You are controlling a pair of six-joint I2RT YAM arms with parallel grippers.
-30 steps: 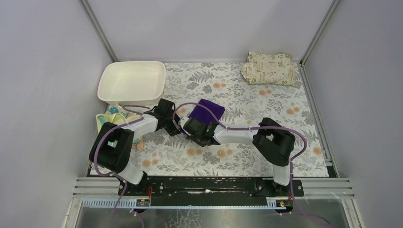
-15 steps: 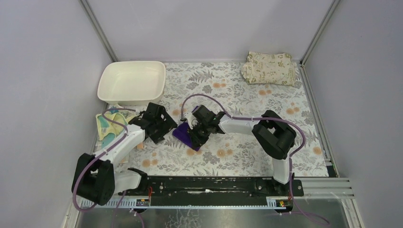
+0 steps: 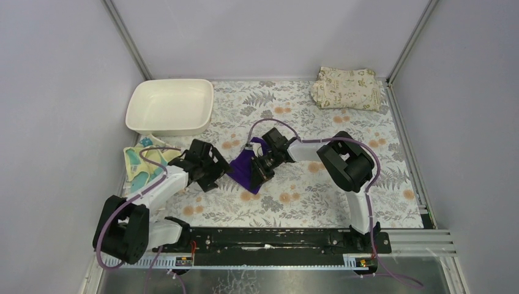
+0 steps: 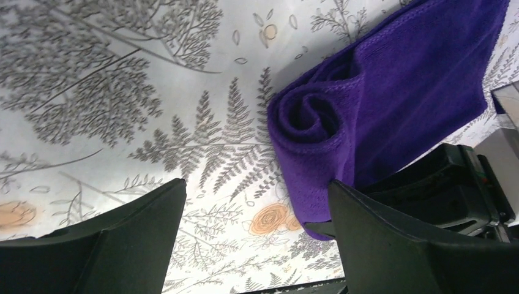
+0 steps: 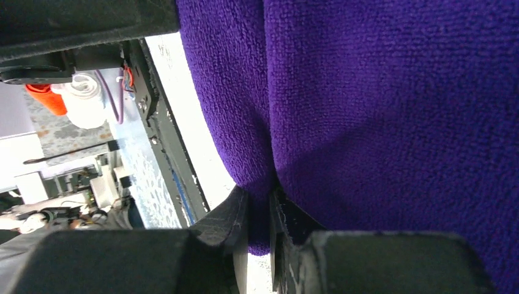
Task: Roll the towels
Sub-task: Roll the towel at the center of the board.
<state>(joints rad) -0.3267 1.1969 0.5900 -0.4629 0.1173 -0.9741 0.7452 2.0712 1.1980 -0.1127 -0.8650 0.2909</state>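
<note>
Left claw (image 4: 255,195) has released and backed off the half-rolled purple towel (image 3: 243,169); right claw (image 5: 257,205) stays clenched on its edge.

Half-rolled purple towel (image 4: 392,104) beyond open tool (image 4: 257,245)

Bright, even light; soft shadows.

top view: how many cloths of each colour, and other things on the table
purple towel: 1
pale yellow towel: 1
beige folded cloth: 1
white basin: 1
total: 4
</note>
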